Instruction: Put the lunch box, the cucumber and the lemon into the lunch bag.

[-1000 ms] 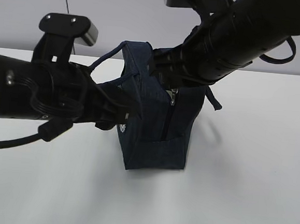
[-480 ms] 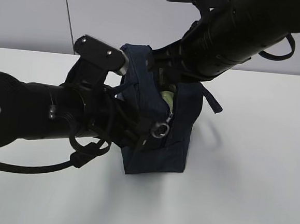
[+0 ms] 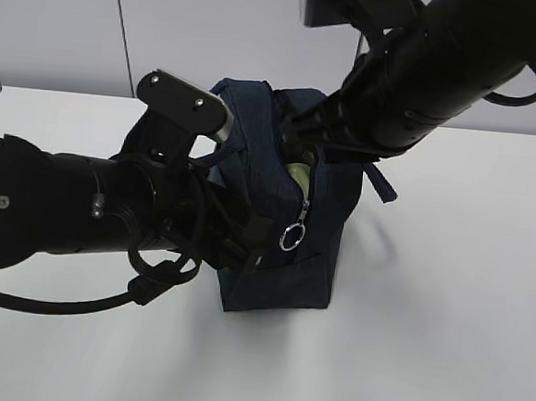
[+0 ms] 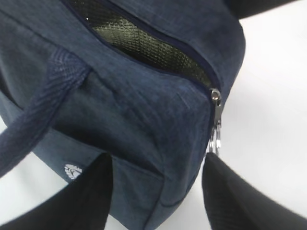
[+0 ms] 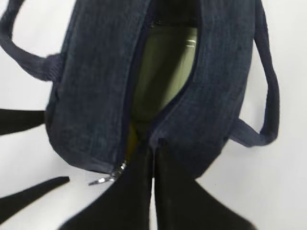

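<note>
Lunch bag [image 3: 284, 230] stands frame centre, soft and floppy, sage lunch box [image 5: 165, 72] inside; left gripper [image 4: 156, 191] open astride its lower corner, right gripper [image 5: 153, 165] closed at mouth; take hold by seam.

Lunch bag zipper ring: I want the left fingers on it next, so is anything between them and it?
Nothing visible. The left fingers straddle the lunch bag corner, and the zipper ring hangs exposed just above one of them.

the left pincer [image 3: 246, 245] has swung in against the bag [image 3: 282, 257]; the ring pull [image 3: 292, 237] now hangs just beside it.
</note>
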